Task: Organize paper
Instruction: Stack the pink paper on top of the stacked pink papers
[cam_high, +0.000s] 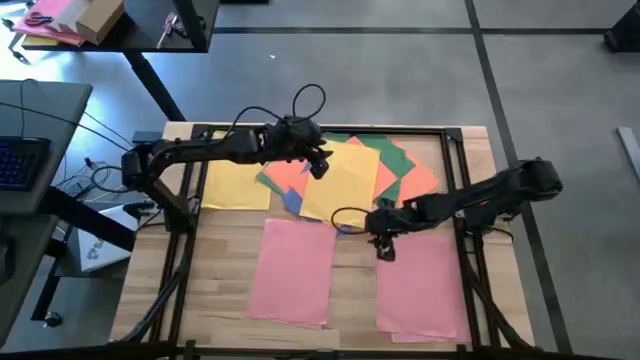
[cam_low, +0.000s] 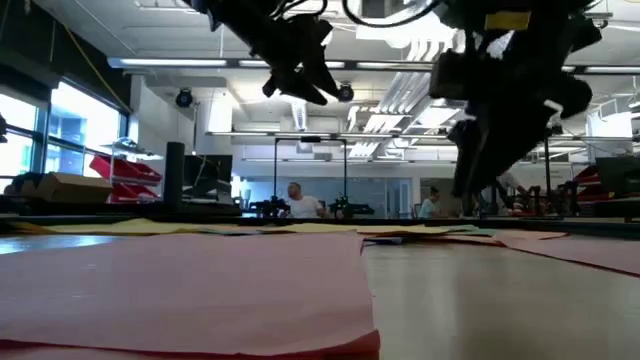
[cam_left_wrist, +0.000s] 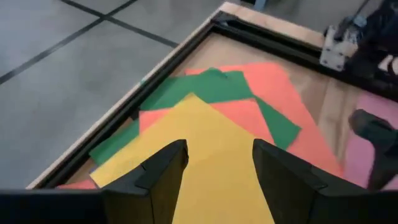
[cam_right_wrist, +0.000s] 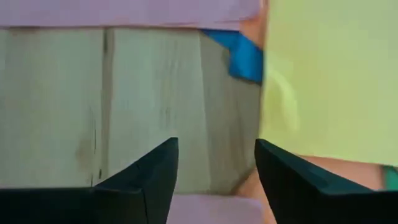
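Two pink sheets lie flat on the near half of the wooden tabletop (cam_high: 350, 290): the left pink sheet (cam_high: 292, 270) and the right pink sheet (cam_high: 424, 285), each with its long axis running near to far, the bare wood showing between them. Farther back sits a loose, overlapping pile of paper (cam_high: 350, 172): on top a large yellow sheet (cam_high: 340, 182) turned askew so that one corner points toward the far edge, with orange sheets (cam_high: 425, 182) and green sheets (cam_high: 395, 155) fanned out under it at differing angles, and a blue corner (cam_high: 292, 201) peeping out at the pile's near left side. How many orange and green sheets there are cannot be told, as they overlap. A second yellow sheet (cam_high: 235, 185) lies to the left of the pile, its long axis running near to far. All the paper is thin, matte and flat. The left tool (cam_high: 318, 165) hangs above the yellow top sheet, its fingers (cam_left_wrist: 165, 171) spread wide and holding nothing. The right tool (cam_high: 385, 248) hovers just off the pile's near right edge, over bare wood beside the right pink sheet, its fingers (cam_right_wrist: 155, 171) likewise parted and empty.
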